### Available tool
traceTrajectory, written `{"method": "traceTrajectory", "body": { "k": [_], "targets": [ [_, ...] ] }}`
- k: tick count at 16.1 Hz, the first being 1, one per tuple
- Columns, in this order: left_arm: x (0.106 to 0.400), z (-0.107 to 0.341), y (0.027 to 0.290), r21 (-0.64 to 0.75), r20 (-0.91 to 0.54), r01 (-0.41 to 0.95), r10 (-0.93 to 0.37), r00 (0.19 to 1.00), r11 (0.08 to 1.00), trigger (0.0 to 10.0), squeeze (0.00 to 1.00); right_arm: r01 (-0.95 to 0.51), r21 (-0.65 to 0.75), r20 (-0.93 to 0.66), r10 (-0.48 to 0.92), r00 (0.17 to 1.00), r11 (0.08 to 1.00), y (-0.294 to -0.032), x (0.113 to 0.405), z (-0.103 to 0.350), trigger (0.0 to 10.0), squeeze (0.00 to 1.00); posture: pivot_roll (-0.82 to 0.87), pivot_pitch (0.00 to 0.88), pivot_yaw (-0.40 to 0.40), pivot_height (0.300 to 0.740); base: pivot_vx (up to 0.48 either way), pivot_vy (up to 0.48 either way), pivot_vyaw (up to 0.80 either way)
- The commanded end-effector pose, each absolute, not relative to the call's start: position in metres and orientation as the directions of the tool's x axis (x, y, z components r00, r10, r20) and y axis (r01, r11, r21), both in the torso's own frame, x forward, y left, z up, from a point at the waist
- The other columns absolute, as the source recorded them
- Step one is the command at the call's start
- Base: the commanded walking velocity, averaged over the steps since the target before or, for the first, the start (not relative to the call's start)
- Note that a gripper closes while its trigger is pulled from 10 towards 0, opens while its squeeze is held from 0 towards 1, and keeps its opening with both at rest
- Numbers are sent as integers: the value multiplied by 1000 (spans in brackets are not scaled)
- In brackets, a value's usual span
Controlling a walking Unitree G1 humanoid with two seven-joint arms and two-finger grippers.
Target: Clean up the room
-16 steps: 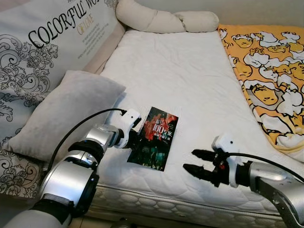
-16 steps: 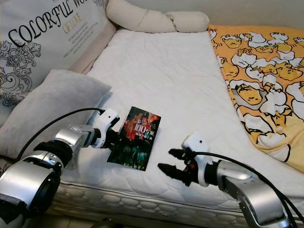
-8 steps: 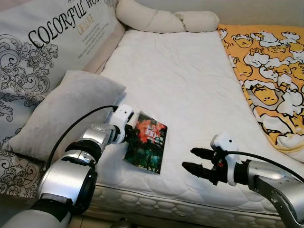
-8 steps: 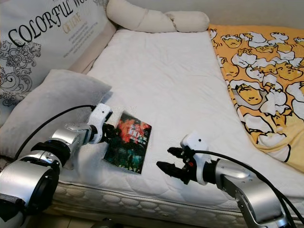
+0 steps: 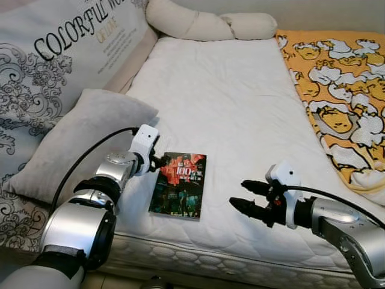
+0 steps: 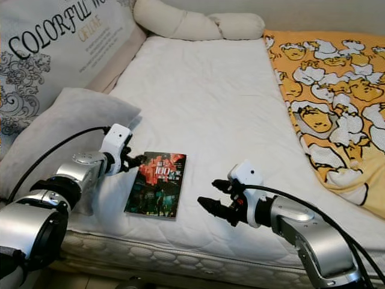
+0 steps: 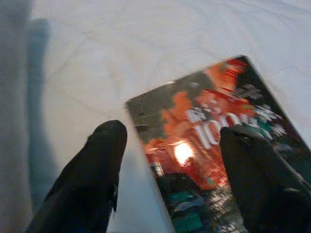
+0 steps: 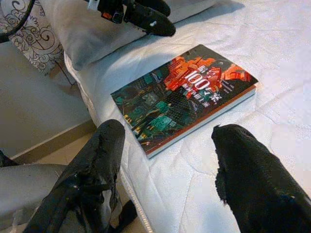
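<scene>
Left eye view, progress: the book (image 5: 178, 192) lies flat on the white bed (image 5: 240, 102), lower centre of the frame, near the front edge of the mattress. No gripper holds it, so I judge the tidying of it barely begun.
Left eye view, left gripper (image 5: 161, 162): at the book's upper left corner, fingers slightly apart, clamped on nothing.
Left eye view, right gripper (image 5: 243, 195): lower right of centre, hanging above the bed, fingers apart and aimed toward the book, not touching it.
Left eye view, surroundings: grey pillow (image 5: 78, 141) at left; printed cushion (image 5: 54, 54) upper left; long bolster (image 5: 207, 24) along the top; yellow cartoon blanket (image 5: 340, 90) at right, rumpled.
Right eye view: same layout; book at lower centre, one gripper on either side of it.
Left wrist view: two black fingers (image 7: 92, 170) spread apart at the bottom of the frame; the book's corner sits between them, cover blurred, no grip on it.
Right wrist view: fingers (image 8: 97, 170) wide apart at the bottom; book at centre beyond them; left gripper at top, by the pillow.
Containers: no bin, box or shelf visible; where the book belongs I cannot tell.
Left to do: judged, grasp the book, carry it off; the blanket may want straightening.
</scene>
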State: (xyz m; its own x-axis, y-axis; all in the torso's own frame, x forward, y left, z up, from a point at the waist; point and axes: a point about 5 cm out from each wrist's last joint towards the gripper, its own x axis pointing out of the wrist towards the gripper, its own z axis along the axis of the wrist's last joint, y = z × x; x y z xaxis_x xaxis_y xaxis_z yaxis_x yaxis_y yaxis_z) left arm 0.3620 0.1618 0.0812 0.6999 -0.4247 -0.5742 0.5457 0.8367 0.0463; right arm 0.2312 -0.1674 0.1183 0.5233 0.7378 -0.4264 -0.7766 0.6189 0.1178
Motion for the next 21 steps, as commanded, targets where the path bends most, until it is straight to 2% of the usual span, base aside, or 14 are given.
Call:
{"method": "traceTrajectory", "body": {
  "k": [1,2,3,4,5,6,7,9,10,11,15,18,19,21],
  "targets": [
    [359,82,157,35,-577,636,-504,643,771,10000,976,-785,90,-449,728,518,613,-171,234,118,10000,0,-103,0,56,740,0,0,0],
    [357,81,154,35,-588,691,-544,599,722,10000,804,-790,87,-455,729,511,607,-170,234,117,10000,0,-102,0,55,740,0,0,0],
    [348,75,148,42,-635,808,-608,475,587,10000,51,-801,88,-462,737,494,592,-169,235,116,10000,0,-96,0,53,740,0,0,0],
    [345,72,146,42,-654,839,-620,434,543,10000,51,-804,90,-463,740,488,587,-168,236,116,10000,0,-96,0,53,740,0,0,0],
    [336,65,145,29,-697,901,-637,328,433,10000,0,-815,86,-475,743,472,572,-167,236,115,10000,0,-90,0,49,740,0,0,0],
    [327,59,143,-7,-730,943,-646,222,332,10000,0,-826,87,-483,749,454,557,-166,236,114,10000,0,-89,0,48,740,0,0,0],
    [322,55,142,-39,-742,958,-650,163,285,10000,0,-831,87,-487,751,445,549,-165,236,113,10000,0,-89,0,48,740,0,0,0],
    [307,46,136,-149,-752,977,-659,-13,151,10000,0,-845,85,-494,759,425,528,-163,236,113,10000,0,-90,0,48,740,0,0,0],
    [302,42,132,-171,-753,979,-655,-58,111,10000,0,-850,84,-498,760,417,521,-162,236,112,10000,0,-90,0,47,740,0,0,0],
    [299,38,129,-172,-762,980,-644,-70,98,10000,0,-855,81,-505,761,408,512,-161,235,112,10000,0,-90,0,47,740,0,0,0],
    [290,17,115,-131,-802,977,-598,-5,168,10000,0,-880,99,-525,776,351,465,-153,230,108,10000,0,-96,0,49,740,0,0,0],
    [286,9,116,-95,-832,973,-554,37,208,10000,0,-885,82,-554,759,342,458,-154,229,104,10000,0,-99,0,51,740,0,0,0],
    [283,5,118,-97,-851,975,-525,22,199,10000,0,-886,82,-556,759,340,457,-153,229,103,10000,0,-100,0,52,740,0,0,0],
    [282,2,121,-74,-866,974,-499,44,214,10000,0,-886,81,-559,757,338,456,-153,229,103,10000,0,-99,0,53,740,0,0,0]
  ]
}}
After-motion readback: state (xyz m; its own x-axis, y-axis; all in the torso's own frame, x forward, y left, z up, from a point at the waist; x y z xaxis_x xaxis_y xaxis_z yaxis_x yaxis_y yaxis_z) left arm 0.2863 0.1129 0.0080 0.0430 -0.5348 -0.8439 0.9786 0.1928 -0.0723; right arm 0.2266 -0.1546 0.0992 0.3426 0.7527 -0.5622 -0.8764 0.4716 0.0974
